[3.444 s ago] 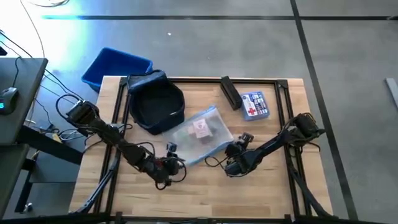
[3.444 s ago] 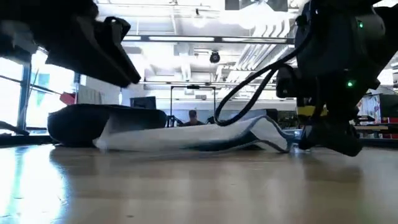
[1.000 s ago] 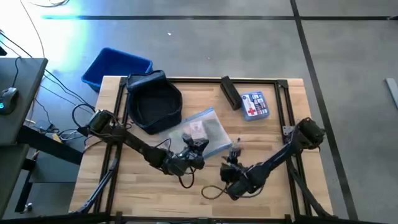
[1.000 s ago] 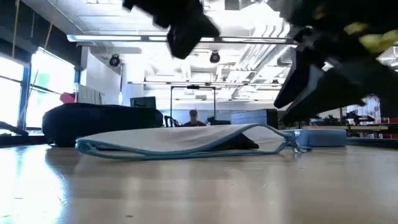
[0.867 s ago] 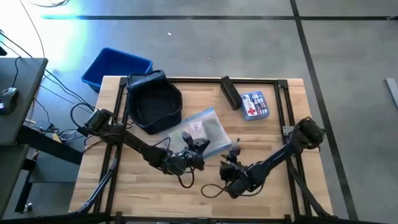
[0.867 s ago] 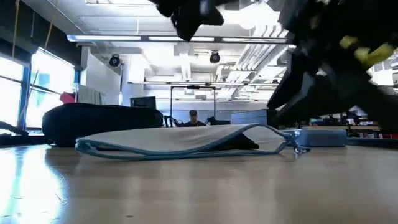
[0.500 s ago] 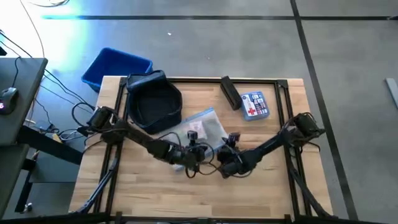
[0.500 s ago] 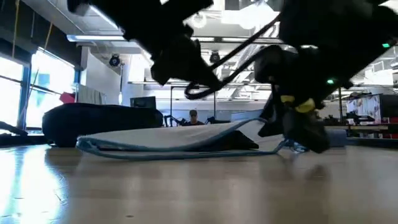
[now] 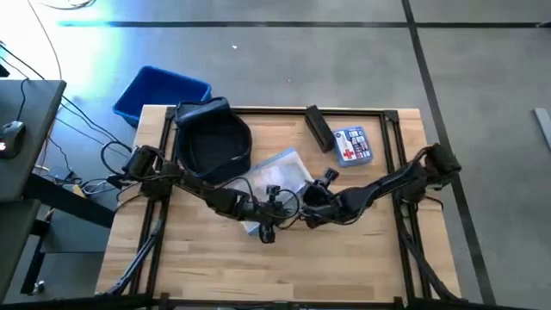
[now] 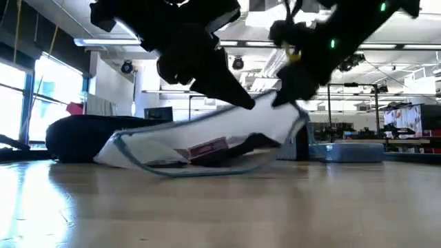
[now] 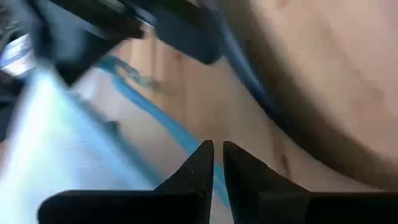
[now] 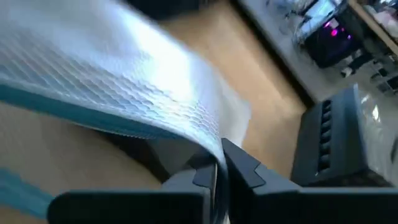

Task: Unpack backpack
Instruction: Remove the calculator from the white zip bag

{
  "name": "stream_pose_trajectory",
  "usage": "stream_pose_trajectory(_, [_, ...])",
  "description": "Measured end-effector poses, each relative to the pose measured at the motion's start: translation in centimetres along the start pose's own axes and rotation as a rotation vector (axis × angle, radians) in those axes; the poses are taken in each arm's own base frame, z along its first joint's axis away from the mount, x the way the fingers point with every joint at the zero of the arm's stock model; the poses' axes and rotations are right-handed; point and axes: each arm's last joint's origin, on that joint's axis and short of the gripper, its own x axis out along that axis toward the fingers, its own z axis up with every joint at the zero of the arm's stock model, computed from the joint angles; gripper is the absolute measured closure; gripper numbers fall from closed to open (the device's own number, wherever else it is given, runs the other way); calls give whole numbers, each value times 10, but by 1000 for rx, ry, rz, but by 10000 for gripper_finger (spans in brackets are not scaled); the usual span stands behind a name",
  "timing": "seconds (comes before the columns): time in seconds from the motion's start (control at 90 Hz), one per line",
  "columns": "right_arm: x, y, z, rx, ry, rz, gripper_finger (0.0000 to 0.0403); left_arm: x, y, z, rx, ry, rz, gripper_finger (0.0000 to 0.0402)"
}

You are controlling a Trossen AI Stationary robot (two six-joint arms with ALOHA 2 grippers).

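Wooden tabletop (image 9: 215, 267): pale planks, dark frame rails around the working area.
Backpack: soft dark navy fabric backpack (image 9: 213, 142), lying open at the far left of the tabletop, just beside the pouch; seen in the low view as a dark low mound (image 10: 96, 138) behind it.
Pouch: clear plastic pouch with teal zip edging (image 9: 280, 176), mid-tabletop, one end lifted clear of the wood, other end touching it (image 10: 200, 148); pinkish label visible inside.
Left gripper (image 9: 269, 226): at the pouch's near edge; jaws pressed nearly together on the teal edging (image 11: 214, 163).
Right gripper (image 9: 312, 200): at the pouch's raised end; jaws pinching the clear plastic (image 12: 217, 174).
Bin: bright blue rigid plastic bin (image 9: 159, 93), on the floor past the far left corner.
Box: pale blue flat box with red cross (image 9: 351, 145), far right, well apart from the pouch.
Bar: black oblong block (image 9: 318, 127), just beside the box.
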Motion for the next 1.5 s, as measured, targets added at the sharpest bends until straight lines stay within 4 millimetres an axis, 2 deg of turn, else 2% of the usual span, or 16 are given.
stream_pose_trajectory(0.2, [-6, 1, 3, 13, -35, 7, 402, 2, -4, -4, 167, 27, 11, 384])
stream_pose_trajectory(0.333, [-3, 4, -1, 1, -16, 10, 403, -2, -12, -3, 226, 40, 115, 385])
stream_pose_trajectory(0.544, [0, 7, -3, -5, -1, 28, 403, -5, -17, -5, 244, 72, 172, 385])
stream_pose_trajectory(0.711, [1, 8, -4, -8, 7, 35, 403, -10, -18, -7, 335, 137, 357, 385])
stream_pose_trajectory(0.8, [1, 8, -4, -8, 8, 34, 403, -11, -19, -6, 277, 115, 403, 385])
stream_pose_trajectory(0.878, [2, 8, -4, -5, 9, 33, 403, -10, -19, -3, 207, 75, 365, 385])
stream_pose_trajectory(1.0, [2, 8, -4, -3, 14, 43, 403, -9, -21, -1, 223, 48, 273, 385])
stream_pose_trajectory(1.111, [2, 8, -4, -1, 13, 45, 403, -7, -18, 1, 87, 13, 238, 384])
stream_pose_trajectory(1.178, [2, 8, -3, 0, 12, 44, 403, -5, -16, 2, 70, -7, 191, 378])
stream_pose_trajectory(1.411, [3, 9, -3, 4, 16, 54, 403, -8, -25, 12, 191, -105, 85, 315])
stream_pose_trajectory(1.5, [3, 9, -4, 6, 17, 54, 403, -9, -25, 15, 152, -136, 85, 290])
